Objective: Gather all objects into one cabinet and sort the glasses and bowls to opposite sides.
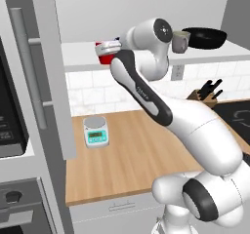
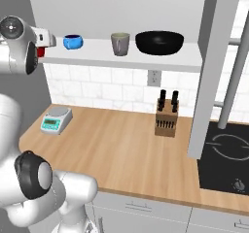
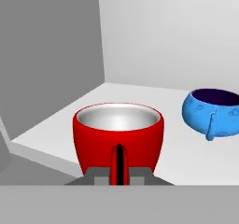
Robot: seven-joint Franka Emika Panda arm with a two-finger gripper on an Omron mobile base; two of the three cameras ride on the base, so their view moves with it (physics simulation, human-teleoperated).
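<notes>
Wooden counter [image 2: 121, 144] is seen running beneath a white shelf [image 2: 146, 56] of the open wall cabinet, whose tall grey door [image 1: 49, 67] with its long bar handle [image 1: 27, 67] is swung out at the shelf's left end. Nearest on the counter, below the shelf's left part, a small digital scale [image 2: 56, 119] is placed; further back against the tiled wall, below the shelf's right part, a wooden knife block [image 2: 167, 116] is set upright. A black hob [image 2: 226, 154] is seen below and past the shelf's right end.

At the front left edge of the shelf, the red cup [image 3: 119, 134] is gripped at its handle by the gripper [image 3: 119, 174], whose fingers are drawn narrowly together on it. Whether the cup's base is resting on the shelf cannot be told. Just beside the cup, further in along the shelf and apart from it, the small blue bowl [image 3: 212, 113] is seated upright. Toward the shelf's middle the grey-olive mug [image 2: 120, 43] is stood, and next to it, at the shelf's right part, the wide black bowl [image 2: 159, 41] is placed.
</notes>
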